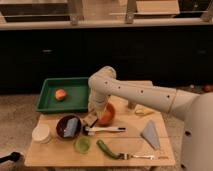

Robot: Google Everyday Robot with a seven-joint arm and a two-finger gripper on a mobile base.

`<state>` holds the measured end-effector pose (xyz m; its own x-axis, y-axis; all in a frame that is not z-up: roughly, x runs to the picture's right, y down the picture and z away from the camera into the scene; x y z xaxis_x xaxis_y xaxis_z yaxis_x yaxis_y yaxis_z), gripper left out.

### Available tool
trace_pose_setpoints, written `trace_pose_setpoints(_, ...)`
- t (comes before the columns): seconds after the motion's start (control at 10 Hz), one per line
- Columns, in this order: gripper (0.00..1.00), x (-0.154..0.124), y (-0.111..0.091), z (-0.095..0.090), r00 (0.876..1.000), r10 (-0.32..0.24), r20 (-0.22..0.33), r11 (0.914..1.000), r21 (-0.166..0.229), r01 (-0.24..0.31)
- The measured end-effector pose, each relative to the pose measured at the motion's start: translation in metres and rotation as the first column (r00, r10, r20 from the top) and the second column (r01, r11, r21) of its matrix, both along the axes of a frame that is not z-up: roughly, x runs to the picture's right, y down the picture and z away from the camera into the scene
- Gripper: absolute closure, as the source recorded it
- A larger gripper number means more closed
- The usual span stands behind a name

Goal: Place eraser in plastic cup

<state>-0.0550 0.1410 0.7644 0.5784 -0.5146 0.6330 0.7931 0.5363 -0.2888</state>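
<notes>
— Where do we see the eraser (90,121)?

— We make it out as a small tan block just at the pincer (91,119), low over the desk (50,155), between the dark bowl (68,127) and the orange-red bowl (106,115). Whether the pincer is clenched on it or released we cannot tell.

— And the plastic cup (82,144)?

— It stands near the front of the desk, just below the eraser and a little to the left, pale green; we cannot tell what, if anything, is in it.

— What about the other containers?

— The dark bowl holds a pale bluish piece. The green tray (50,102) at the back left carries one orange fruit (61,94). A white round lidded container (41,133) sits at the left edge.

— And around them?

— A white-handled brush (105,130) lies beside the orange-red bowl, a green pepper (108,149) and a fork (142,156) lie near the front, a grey cloth (151,134) to the right, and a yellow banana (144,111) behind it.

— How is the arm (135,95) posed?

— We see it reach in from the right, bend at a rounded elbow over the tray's corner, then drop steeply to the desk.
</notes>
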Motion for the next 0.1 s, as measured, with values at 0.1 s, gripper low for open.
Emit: trace_pose_setpoints(0.1, 0.97, -0.0066, 0.0056, -0.0062, 0.999, -0.043, 0.024, 0.9991, -0.006, 0.043)
